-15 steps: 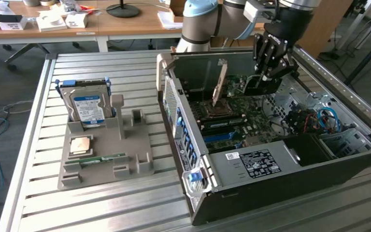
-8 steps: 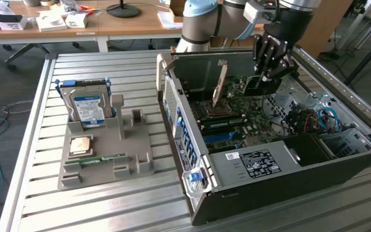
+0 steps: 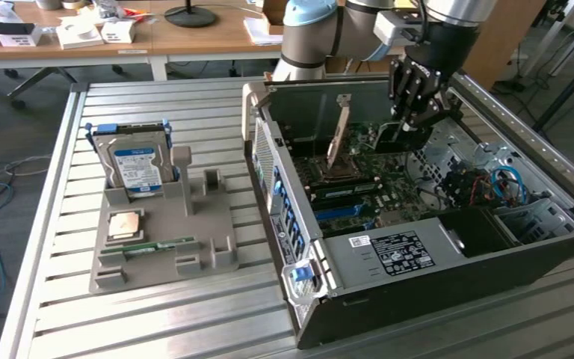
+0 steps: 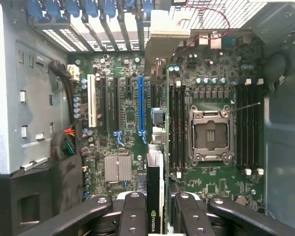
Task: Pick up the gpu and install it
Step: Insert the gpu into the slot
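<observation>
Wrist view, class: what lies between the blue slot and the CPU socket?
In the wrist view, the gpu stands edge-on there, beside black memory slots.

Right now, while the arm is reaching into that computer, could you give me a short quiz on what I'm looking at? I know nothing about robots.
1. True or false: the jaws are shut on the gpu inside the open computer case.
2. What stands upright in the gray holder on the table? A) hard drive B) keyboard C) desk fan
3. Fill in: the motherboard carries one white slot and one long slot coloured ____.
Key: 1 true; 2 A; 3 blue.
</observation>
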{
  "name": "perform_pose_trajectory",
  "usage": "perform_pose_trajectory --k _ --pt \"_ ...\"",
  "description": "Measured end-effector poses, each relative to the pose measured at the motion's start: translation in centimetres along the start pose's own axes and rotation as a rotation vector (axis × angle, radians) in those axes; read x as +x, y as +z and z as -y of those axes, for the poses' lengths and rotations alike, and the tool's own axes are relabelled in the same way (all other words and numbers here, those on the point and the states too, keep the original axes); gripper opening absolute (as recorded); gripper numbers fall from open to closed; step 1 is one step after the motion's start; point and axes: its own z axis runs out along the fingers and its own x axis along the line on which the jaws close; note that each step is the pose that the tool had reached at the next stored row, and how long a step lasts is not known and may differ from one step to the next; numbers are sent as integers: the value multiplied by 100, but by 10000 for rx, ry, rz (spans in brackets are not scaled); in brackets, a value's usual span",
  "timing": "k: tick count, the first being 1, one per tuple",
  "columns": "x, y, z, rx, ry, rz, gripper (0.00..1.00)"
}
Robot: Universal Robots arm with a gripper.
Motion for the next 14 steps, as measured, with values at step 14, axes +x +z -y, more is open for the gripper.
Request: perform_pose_trajectory --k 14 --pt "1 199 -23 -1 -2 -2 27"
